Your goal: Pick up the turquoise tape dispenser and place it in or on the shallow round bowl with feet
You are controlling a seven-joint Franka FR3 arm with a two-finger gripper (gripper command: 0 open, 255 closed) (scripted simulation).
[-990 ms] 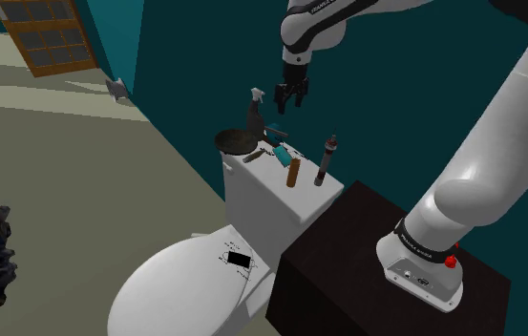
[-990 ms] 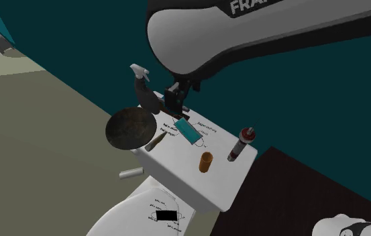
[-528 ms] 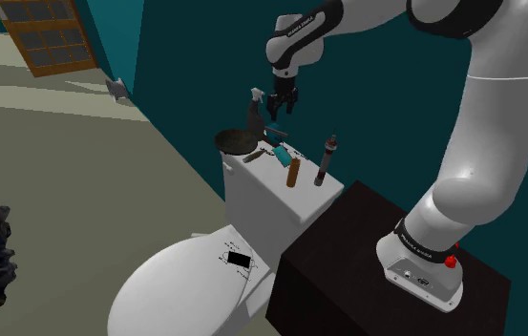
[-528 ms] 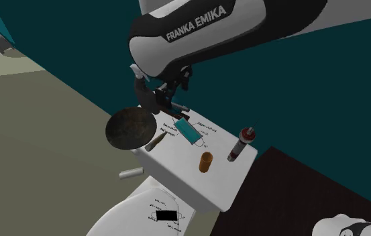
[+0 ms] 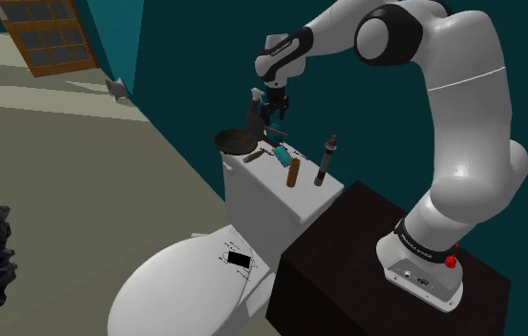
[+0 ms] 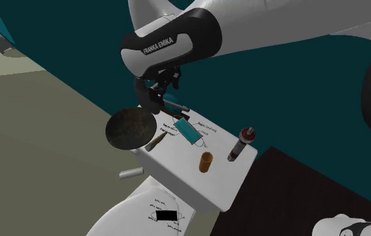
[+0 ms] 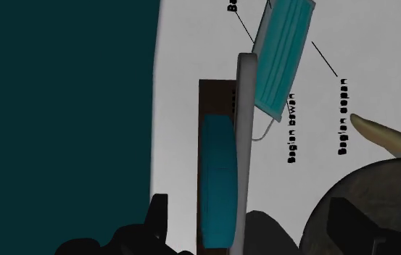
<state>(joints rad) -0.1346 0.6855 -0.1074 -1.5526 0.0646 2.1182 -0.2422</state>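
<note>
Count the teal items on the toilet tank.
2: the dispenser along the lid's back edge, and the mask lying flat beside it. The arm may hide others.

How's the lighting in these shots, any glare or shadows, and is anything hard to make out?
Shoulder view: flat light, no glare on the white toilet tank; the black claw blends into the dark spray bottle. Second exterior view: bowl dark, no clear cast shadows. Wrist view: turquoise tape dispenser stands out plainly.
</note>
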